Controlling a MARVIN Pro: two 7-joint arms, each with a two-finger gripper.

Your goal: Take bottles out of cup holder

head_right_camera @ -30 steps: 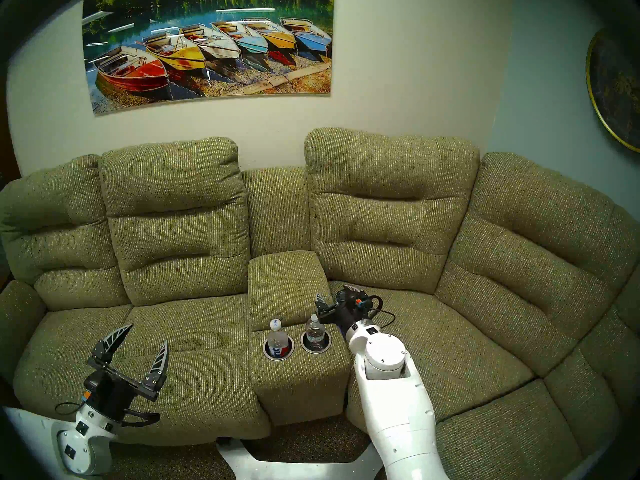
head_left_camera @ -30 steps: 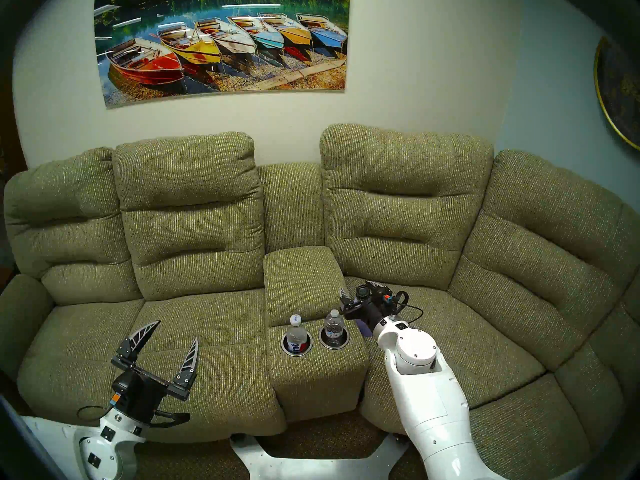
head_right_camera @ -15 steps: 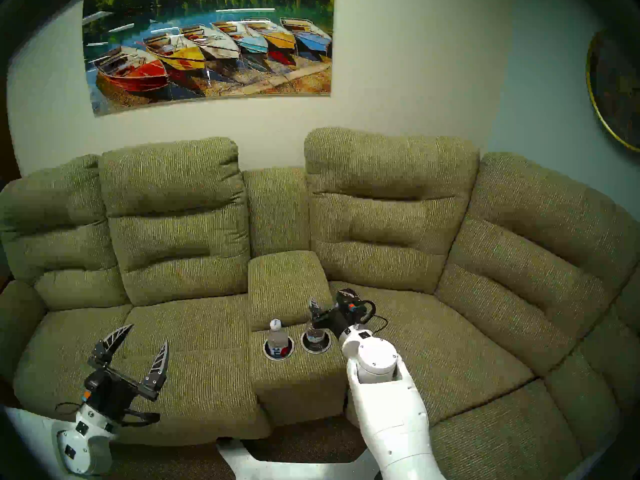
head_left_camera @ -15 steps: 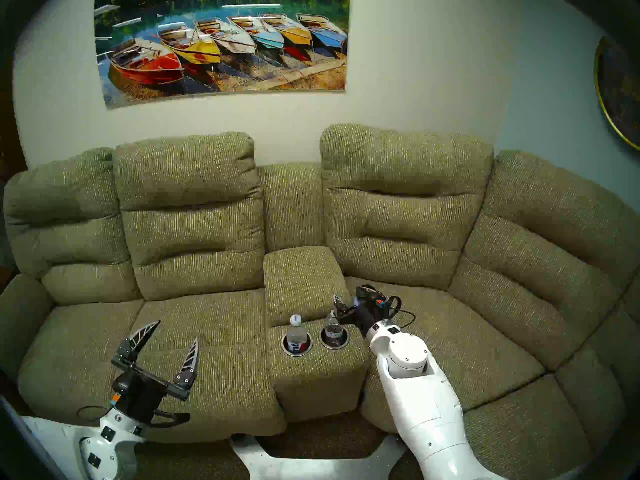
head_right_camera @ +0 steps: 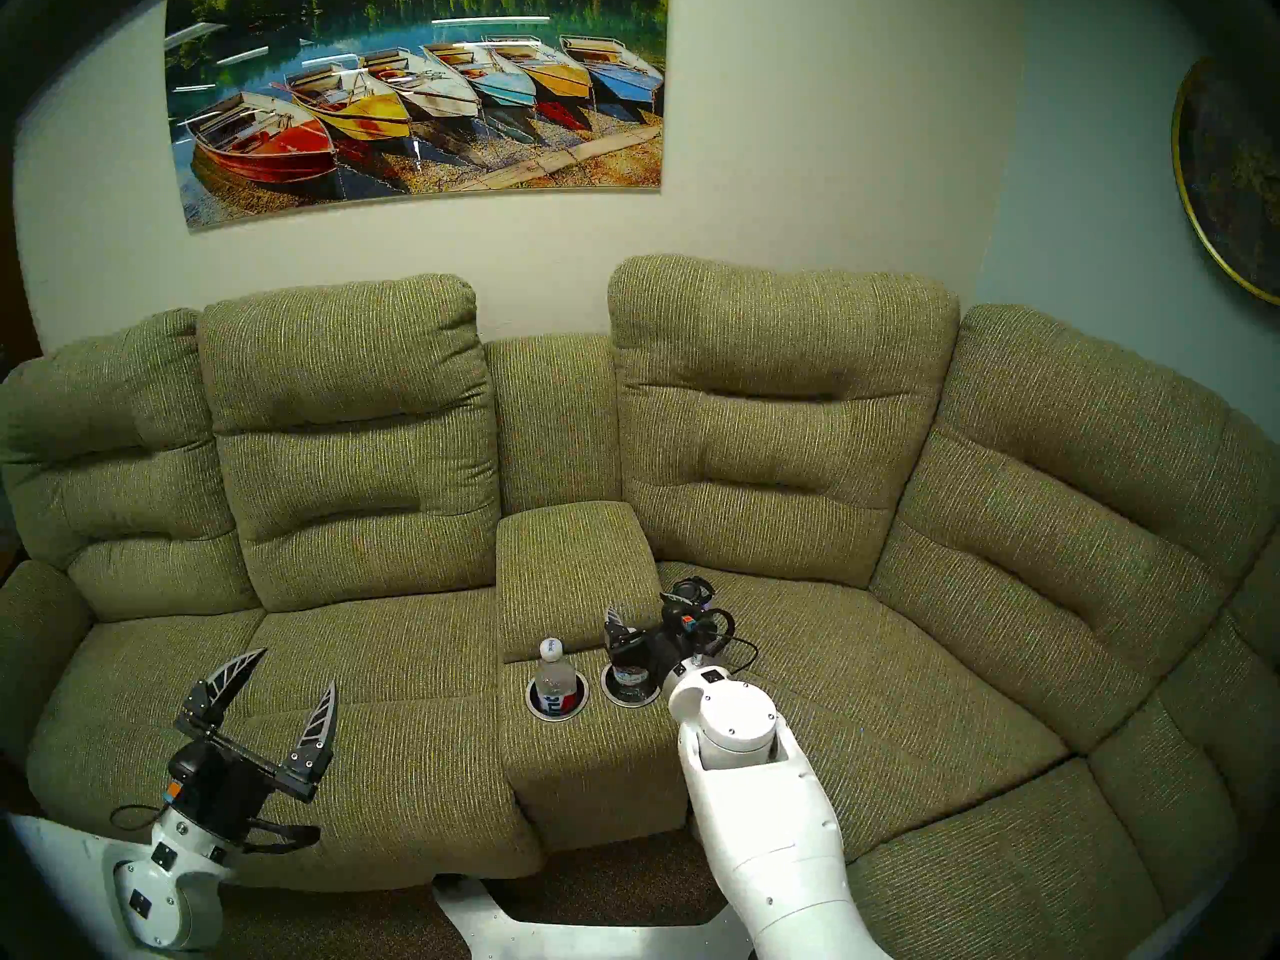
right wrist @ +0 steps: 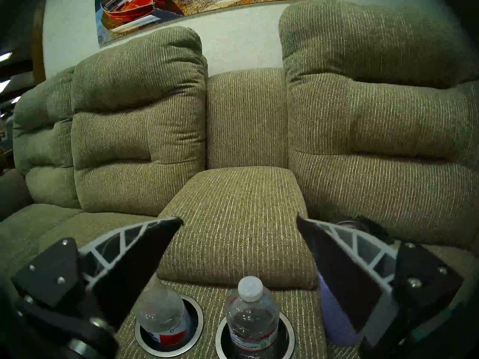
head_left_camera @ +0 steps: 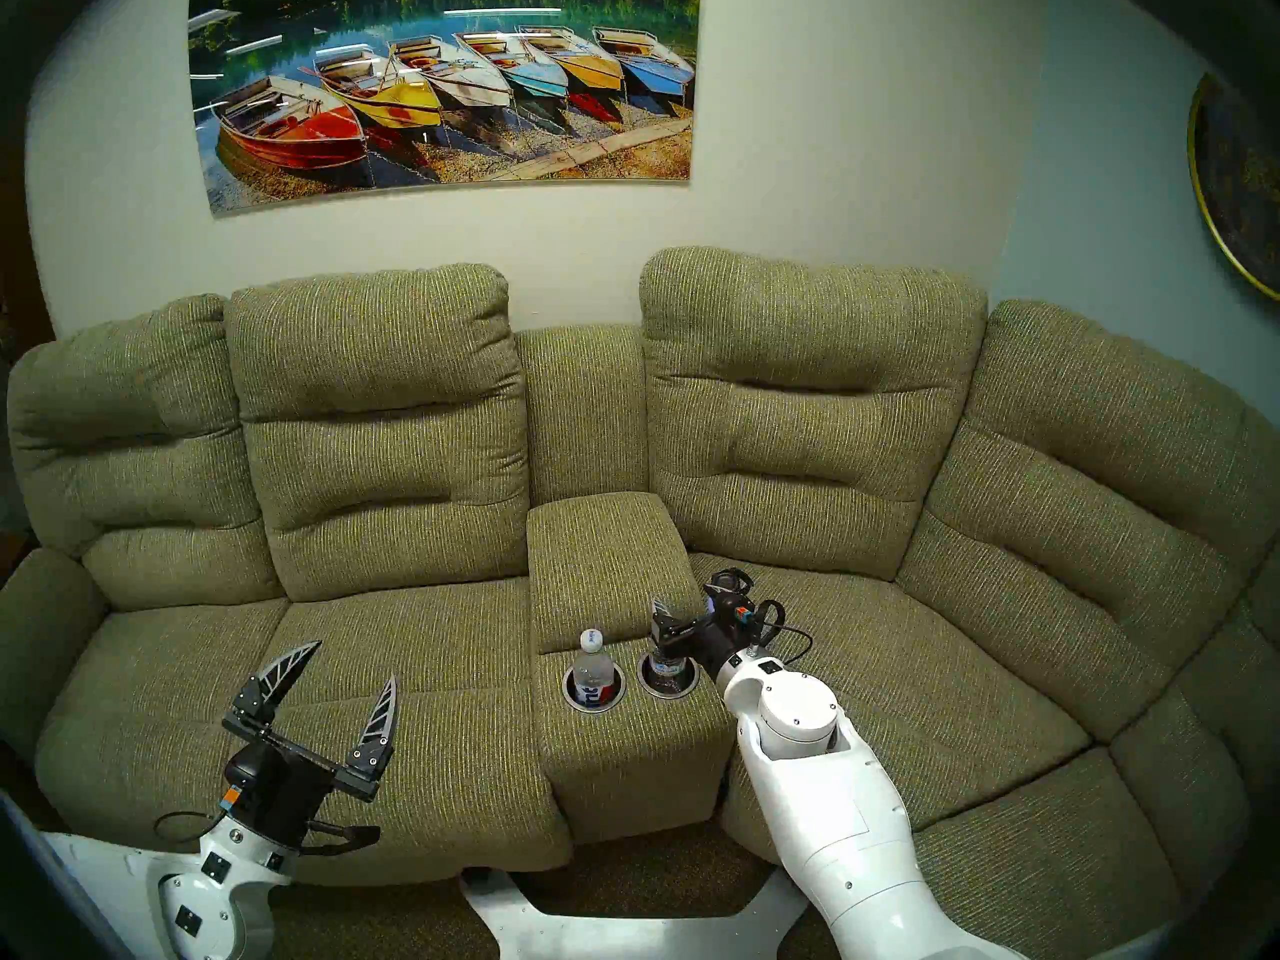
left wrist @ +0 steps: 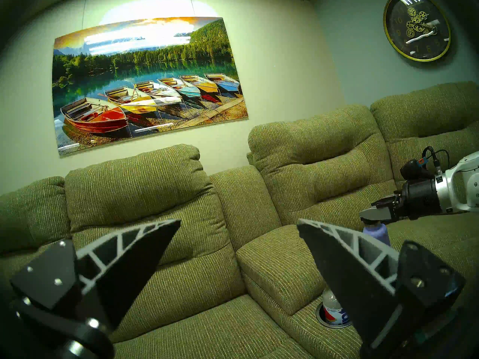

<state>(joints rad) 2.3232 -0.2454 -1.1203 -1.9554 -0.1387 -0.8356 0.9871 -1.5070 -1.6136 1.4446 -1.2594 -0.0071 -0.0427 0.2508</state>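
Bottles [right wrist: 252,322] both sit in cup holder [right wrist: 289,332]; our right gripper [right wrist: 239,222], jaws apart, has dropped toward the 3 o'clock one, grasp pending.

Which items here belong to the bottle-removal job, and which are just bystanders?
Job:
- red-white-blue label bottle
- dark-label bottle
- cup holder
- right gripper, open above the wells
- left gripper, open, idle

Bystanders:
- lavender flask
- boat picture
- wall clock
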